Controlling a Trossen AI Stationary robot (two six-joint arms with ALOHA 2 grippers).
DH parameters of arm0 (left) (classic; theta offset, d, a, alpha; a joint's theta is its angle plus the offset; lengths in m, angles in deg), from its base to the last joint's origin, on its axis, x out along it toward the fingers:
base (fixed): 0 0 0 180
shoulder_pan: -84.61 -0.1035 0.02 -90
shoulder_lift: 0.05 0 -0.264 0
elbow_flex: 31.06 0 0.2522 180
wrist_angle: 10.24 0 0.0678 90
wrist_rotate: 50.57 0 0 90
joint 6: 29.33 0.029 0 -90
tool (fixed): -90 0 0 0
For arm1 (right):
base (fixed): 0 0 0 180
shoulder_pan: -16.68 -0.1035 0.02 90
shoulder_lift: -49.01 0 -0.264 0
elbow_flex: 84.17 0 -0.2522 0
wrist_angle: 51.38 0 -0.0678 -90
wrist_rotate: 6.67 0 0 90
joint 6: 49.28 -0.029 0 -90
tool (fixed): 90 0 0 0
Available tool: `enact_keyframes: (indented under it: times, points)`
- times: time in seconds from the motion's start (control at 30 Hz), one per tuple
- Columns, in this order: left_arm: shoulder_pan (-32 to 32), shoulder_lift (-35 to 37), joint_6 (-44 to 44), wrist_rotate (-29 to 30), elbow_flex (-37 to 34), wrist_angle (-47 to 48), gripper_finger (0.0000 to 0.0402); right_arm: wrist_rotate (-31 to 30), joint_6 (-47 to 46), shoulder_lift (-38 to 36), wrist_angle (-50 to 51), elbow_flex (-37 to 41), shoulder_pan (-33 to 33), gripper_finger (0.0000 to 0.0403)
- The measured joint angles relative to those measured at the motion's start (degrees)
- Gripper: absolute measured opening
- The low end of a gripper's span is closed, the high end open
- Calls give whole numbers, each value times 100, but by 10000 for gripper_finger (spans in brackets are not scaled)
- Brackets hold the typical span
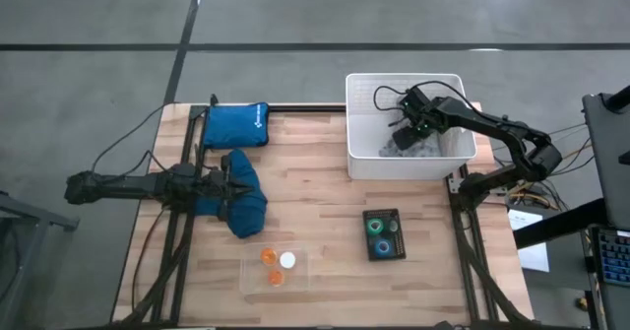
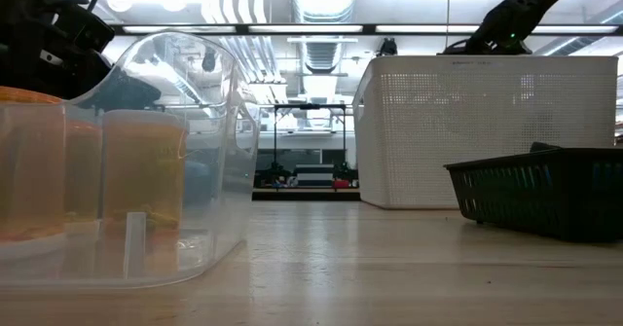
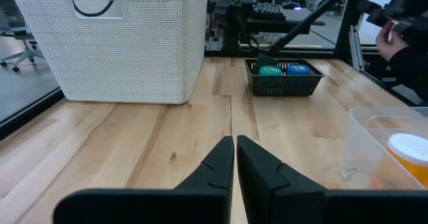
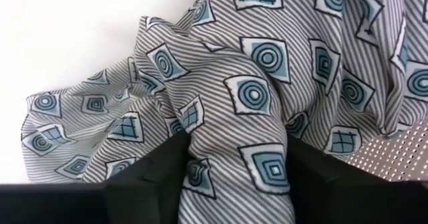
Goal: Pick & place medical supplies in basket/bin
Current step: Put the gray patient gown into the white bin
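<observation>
The white bin (image 1: 409, 163) stands at the table's far right, also seen as the white bin (image 3: 114, 43) and the white bin (image 2: 487, 131). My right gripper (image 1: 404, 133) reaches down into it, shut on the pale grey patterned cloth (image 4: 254, 83). My left gripper (image 3: 234, 164) is shut with nothing between its fingers. In the high view my left gripper (image 1: 234, 177) is over the dark blue cloth (image 1: 246, 210), which lies bunched on the table's left; touching or not, I cannot tell. Orange pill bottles, one with its white cap up, sit in a clear tray. Green and blue tape rolls (image 1: 382, 233) sit in a small black basket. My right gripper pinches a thick bunched fold (image 4: 234, 144) of the patterned cloth between its two fingers (image 4: 160, 170), coming from above into the bin. Several layers sit between them. The cloth around the fold (image 4: 73, 117) lies spread and slack on the bin's white floor.
A flat bright blue pouch (image 1: 234, 125) lies at the table's far left. The clear tray (image 2: 127, 170) fills the low view's left and the black basket (image 2: 545, 195) its right. Bare wood lies between cloth, tray and basket. A person's arm (image 3: 401, 37) shows beyond the table.
</observation>
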Motion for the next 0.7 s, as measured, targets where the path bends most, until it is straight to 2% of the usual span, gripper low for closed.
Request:
enact_keyframes:
  times: [0.23,0.53,0.7]
  points:
    - [-1,0,-2,0,2,0,26,27,18,-20,-83,0,-1,256]
    - [0,0,-20,0,0,0,26,542,106,-182,-371,0,-13,362]
    - [-2,0,-20,0,1,0,26,693,144,-203,-487,0,-24,383]
